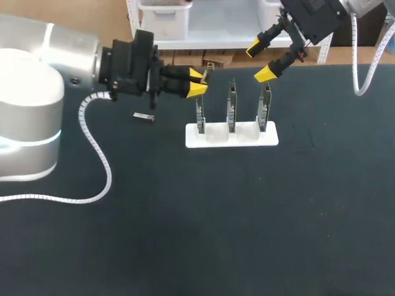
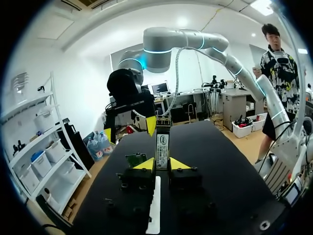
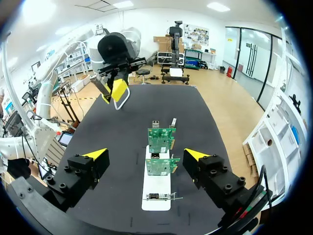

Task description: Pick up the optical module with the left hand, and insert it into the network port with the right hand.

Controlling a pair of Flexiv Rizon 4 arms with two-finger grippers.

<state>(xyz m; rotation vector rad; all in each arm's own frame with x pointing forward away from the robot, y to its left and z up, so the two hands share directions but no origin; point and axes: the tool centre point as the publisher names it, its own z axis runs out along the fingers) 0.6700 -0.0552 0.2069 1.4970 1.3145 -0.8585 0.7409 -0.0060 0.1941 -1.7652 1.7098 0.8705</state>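
My left gripper hovers just left of the leftmost card and is shut on a slim silver optical module, which sticks out past its yellow tips. The white stand carries three upright green network cards in a row. My right gripper hangs open and empty above the rightmost card, at the table's far edge. In the right wrist view the cards and the stand lie ahead of its spread fingers, with my left gripper beyond them. A second module lies on the mat.
The black mat covers the whole table. My left arm's white coiled cable trails over the mat at the left. The right arm's cable hangs at the far right.
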